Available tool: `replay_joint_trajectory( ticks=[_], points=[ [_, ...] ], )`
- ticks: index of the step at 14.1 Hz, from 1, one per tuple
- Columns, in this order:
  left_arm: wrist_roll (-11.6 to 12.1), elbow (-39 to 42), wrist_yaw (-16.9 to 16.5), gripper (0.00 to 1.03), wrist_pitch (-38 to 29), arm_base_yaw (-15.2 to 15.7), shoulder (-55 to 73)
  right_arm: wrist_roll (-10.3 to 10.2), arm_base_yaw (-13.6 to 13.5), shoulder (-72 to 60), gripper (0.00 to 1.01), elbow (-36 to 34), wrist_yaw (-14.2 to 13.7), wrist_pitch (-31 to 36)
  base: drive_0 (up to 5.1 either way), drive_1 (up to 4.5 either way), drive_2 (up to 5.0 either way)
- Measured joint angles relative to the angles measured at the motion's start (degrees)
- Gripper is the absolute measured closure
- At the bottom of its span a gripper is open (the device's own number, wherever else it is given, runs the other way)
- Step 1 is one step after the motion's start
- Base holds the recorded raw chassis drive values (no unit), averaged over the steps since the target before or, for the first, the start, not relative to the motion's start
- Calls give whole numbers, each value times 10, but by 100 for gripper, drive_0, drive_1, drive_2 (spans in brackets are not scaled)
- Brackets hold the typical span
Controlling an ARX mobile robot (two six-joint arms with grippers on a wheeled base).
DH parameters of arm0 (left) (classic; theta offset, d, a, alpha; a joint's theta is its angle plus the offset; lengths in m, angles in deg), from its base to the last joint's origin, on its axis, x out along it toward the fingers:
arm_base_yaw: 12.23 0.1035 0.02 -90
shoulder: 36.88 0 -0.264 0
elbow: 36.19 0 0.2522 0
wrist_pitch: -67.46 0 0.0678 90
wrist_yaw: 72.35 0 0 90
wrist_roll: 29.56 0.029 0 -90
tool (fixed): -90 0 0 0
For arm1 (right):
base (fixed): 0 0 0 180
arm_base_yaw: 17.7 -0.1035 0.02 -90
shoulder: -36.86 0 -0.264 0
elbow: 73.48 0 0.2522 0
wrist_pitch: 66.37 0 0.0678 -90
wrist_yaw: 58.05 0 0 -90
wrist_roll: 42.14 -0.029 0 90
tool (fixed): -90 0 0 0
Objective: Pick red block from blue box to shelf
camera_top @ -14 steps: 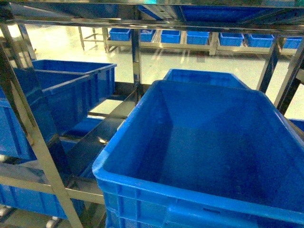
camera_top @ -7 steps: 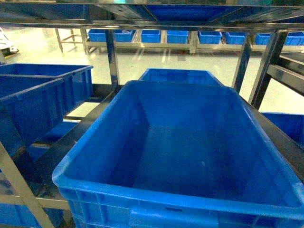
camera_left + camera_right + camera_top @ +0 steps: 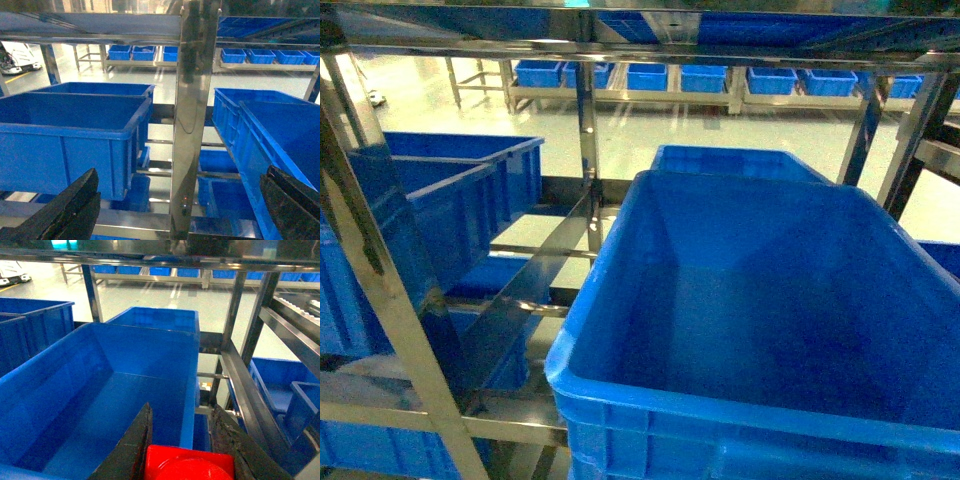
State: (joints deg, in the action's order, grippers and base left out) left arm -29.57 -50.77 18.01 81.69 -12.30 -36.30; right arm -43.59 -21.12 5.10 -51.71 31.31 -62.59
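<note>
Glossy red block (stud up)

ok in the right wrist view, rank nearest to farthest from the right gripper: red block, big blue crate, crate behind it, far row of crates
1. red block, between the right gripper fingers
2. big blue crate, just below and ahead
3. crate behind it
4. far row of crates, across the floor

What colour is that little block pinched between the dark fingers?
Glossy red. The block shows best in the right wrist view, between the right gripper's fingers.
</note>
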Motion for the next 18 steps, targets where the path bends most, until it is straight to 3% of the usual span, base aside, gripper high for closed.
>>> replay_joint_trajectory(
  ticks=[18],
  points=[
    [0,0,-2,5,-3,1,0,0,0,0,73,0,-3,-3,0,0,0]
  ],
)
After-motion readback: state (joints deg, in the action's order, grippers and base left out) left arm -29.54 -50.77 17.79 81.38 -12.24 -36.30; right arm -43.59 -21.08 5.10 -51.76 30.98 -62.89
